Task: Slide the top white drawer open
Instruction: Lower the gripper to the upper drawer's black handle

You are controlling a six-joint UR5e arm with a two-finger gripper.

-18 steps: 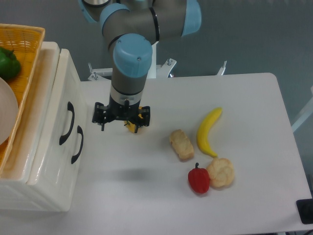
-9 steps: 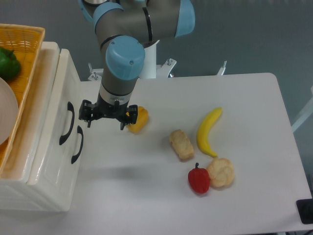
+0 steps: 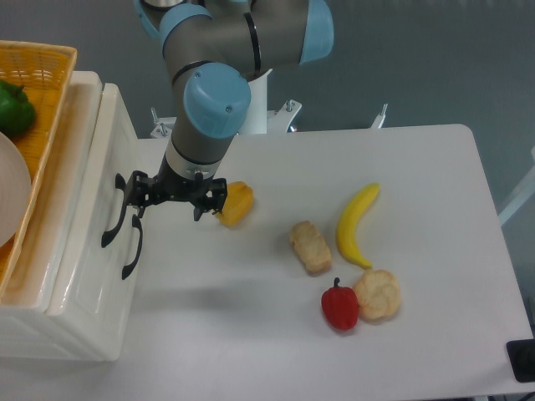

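Note:
The white cabinet stands at the left edge of the table. The top white drawer (image 3: 107, 159) is shut, and its black curved handle (image 3: 111, 219) lies on the front face. The lower drawer's handle (image 3: 132, 247) sits just below and to the right. My gripper (image 3: 171, 195) hangs under the blue wrist with its jaws spread wide and nothing between them. Its left finger (image 3: 127, 189) is at the upper end of the top drawer's handle. I cannot tell whether it touches the handle.
An orange-yellow fruit (image 3: 237, 203) lies by the right finger. A bread piece (image 3: 310, 246), a banana (image 3: 355, 224), a red pepper (image 3: 340, 306) and a round bun (image 3: 378, 294) lie to the right. A wicker basket (image 3: 42, 75) with a green pepper (image 3: 13, 109) sits on the cabinet.
My gripper has moved left across the table, from above the orange-yellow fruit to the top drawer's handle. More of the fruit now shows. The drawers have not moved.

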